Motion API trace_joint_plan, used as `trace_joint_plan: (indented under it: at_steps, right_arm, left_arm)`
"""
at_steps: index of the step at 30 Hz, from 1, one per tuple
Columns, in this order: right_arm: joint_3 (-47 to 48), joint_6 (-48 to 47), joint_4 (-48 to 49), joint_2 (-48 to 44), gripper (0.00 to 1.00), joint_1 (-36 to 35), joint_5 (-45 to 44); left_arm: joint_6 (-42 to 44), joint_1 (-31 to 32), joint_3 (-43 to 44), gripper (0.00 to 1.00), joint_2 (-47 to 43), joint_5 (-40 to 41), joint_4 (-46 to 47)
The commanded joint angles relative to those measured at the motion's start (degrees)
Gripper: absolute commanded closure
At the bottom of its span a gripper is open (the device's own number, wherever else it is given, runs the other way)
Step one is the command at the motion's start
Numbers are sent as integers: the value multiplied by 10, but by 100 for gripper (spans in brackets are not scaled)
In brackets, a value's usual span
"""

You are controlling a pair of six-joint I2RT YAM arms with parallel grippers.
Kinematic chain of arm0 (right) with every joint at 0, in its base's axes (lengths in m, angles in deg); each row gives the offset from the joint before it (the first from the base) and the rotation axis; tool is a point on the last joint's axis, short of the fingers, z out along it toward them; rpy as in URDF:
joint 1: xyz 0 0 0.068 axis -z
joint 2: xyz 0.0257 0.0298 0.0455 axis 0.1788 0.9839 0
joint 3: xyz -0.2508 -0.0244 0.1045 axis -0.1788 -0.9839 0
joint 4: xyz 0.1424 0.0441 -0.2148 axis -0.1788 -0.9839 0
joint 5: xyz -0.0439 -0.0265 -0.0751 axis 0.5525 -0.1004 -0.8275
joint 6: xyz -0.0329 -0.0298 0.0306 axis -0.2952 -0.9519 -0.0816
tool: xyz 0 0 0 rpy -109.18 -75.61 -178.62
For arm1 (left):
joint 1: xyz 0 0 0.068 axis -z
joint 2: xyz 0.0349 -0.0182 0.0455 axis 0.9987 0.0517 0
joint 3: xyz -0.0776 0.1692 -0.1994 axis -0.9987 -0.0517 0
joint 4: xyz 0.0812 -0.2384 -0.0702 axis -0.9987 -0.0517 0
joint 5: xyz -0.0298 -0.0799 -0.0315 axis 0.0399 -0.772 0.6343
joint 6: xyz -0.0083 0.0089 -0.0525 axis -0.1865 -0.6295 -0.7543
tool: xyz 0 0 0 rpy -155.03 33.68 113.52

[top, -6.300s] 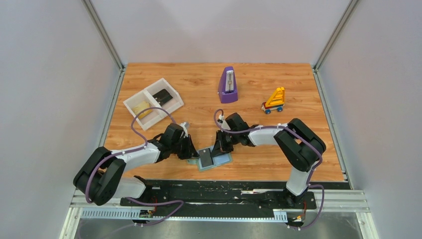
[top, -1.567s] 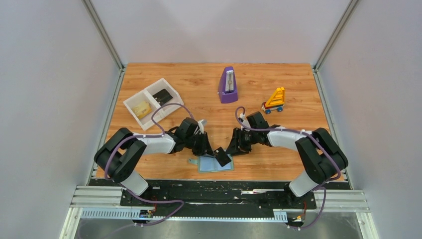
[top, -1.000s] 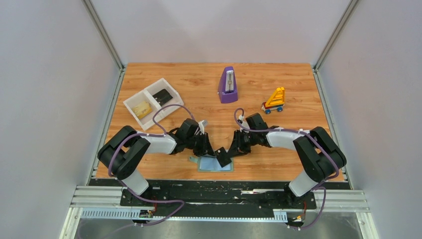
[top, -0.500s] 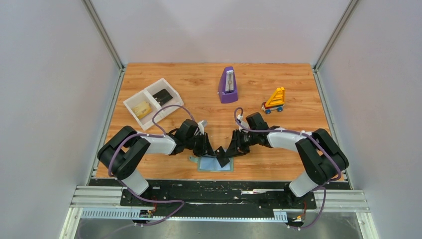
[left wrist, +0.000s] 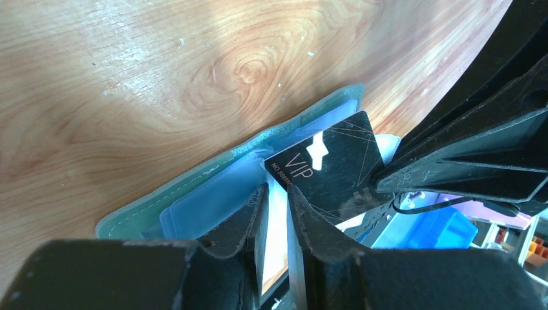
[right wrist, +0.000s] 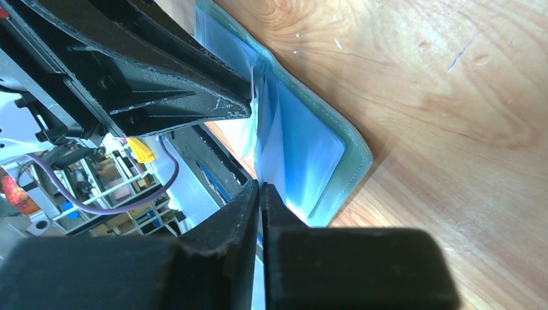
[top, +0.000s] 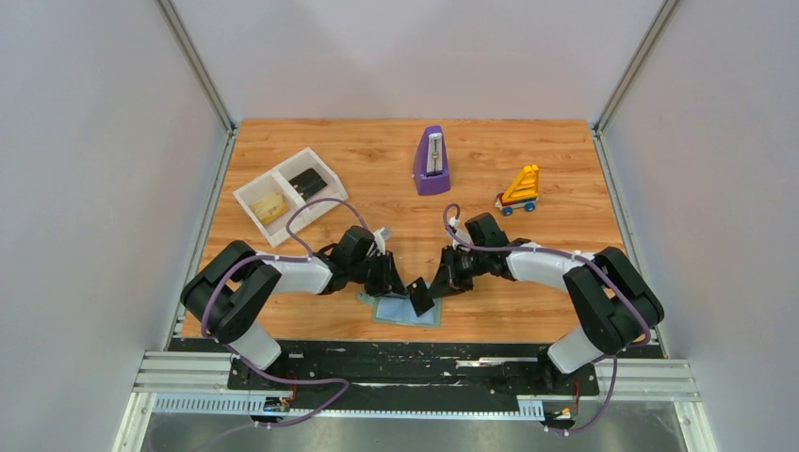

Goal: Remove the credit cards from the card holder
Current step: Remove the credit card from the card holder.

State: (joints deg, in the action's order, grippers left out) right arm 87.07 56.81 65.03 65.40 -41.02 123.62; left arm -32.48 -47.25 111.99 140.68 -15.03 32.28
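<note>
Right pincer point(right wrist: 260, 188) is nearly closed. The left wrist view shows its tips meeting the 4 o'clock edge of a glossy black rectangular card point(left wrist: 329, 161) printed "VIP", so I read it as pinching that card by the rim. Card is tilted and raised over the pale teal-blue bifold card holder point(left wrist: 187, 210). Whether its lower end is clear of the pocket is hidden behind the fingers. An edge grip suits sliding so thin a card out.

Holder lies spread open on the wooden tabletop point(top: 377, 160) at 6 o'clock, between both arms.

Left pincer point(left wrist: 276, 192): fingers a narrow gap apart, tips down on the holder's inner pocket at the card's 8 o'clock corner. Cannot tell whether they nip a pocket leaf. Judged purpose is to pin the holder so it doesn't ride along with the card.

White two-compartment tray point(top: 270, 172) sits at 10 o'clock from the holder, well apart. A yellowish flat card point(top: 269, 205) lies in one compartment, a dark flat piece point(top: 307, 181) in the other. Likely the drop-off.

Risk: card slips from so slim a bite.
</note>
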Motion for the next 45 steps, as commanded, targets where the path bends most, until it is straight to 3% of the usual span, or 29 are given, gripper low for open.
trace_joint_plan:
  at_steps: [1, 4, 11, 25, 45]
  right_arm:
    - [-2, -8, -8, -18, 86, -2, 0]
    - [-3, -5, -8, -19, 78, -2, 11]
    - [-6, 0, -6, -23, 81, -2, 17]
    - [21, 22, -29, -78, 73, -5, -49]
    - [42, -31, 23, 54, 69, -9, -38]
  left_arm:
    - [14, 3, -14, 74, -8, 33, -35]
    - [12, 3, -16, 78, 0, 29, -23]
    - [3, 3, -21, 82, 7, 21, -7]
    - [2, 3, -21, 82, 10, 18, -3]
    - [2, 3, -25, 82, 15, 16, 0]
